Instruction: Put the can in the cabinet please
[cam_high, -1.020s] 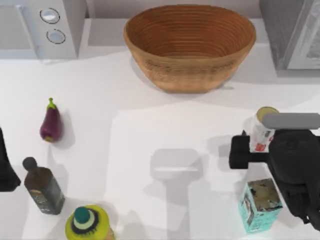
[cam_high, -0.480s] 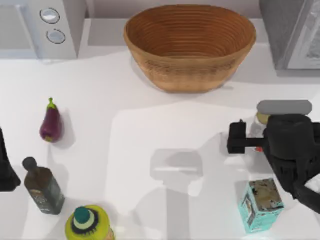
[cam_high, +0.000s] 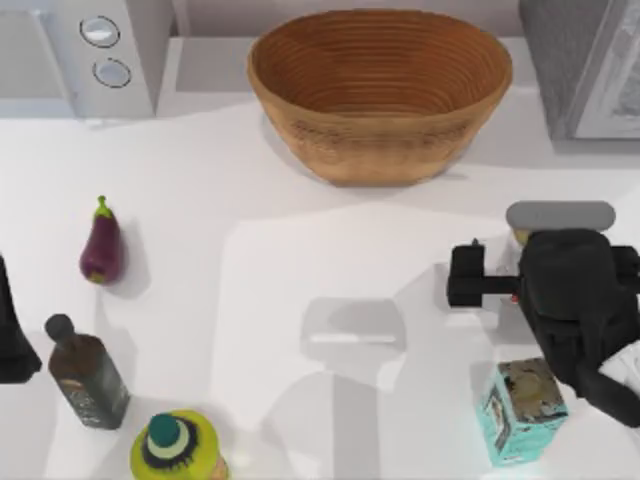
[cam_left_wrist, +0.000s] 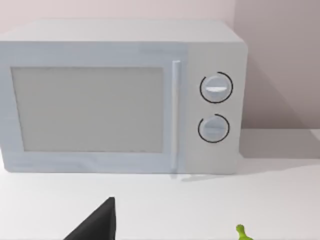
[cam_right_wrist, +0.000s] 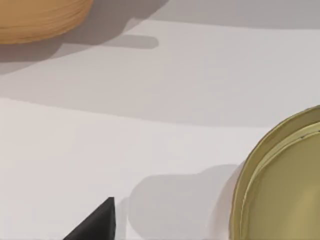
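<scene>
The can (cam_high: 520, 237) stands at the right of the table, almost wholly under my right gripper (cam_high: 500, 285); a sliver of its gold top and a red mark of its label peek out. Its gold lid (cam_right_wrist: 285, 185) sits very close in the right wrist view. The cabinet (cam_high: 560, 70), grey with a paler door panel, stands at the back right, well behind the can. My left gripper (cam_high: 12, 330) is parked at the table's left edge.
A wicker basket (cam_high: 380, 150) stands at the back middle and a white microwave (cam_high: 100, 60) at the back left. A teal carton (cam_high: 520, 410) stands just in front of the right gripper. An eggplant (cam_high: 101, 250), a dark bottle (cam_high: 88, 378) and a yellow-green bottle (cam_high: 178, 445) stand at the left.
My right gripper has moved toward the back and slightly left, coming over the can and covering it. The can has hardly shifted. The left arm has not moved.
</scene>
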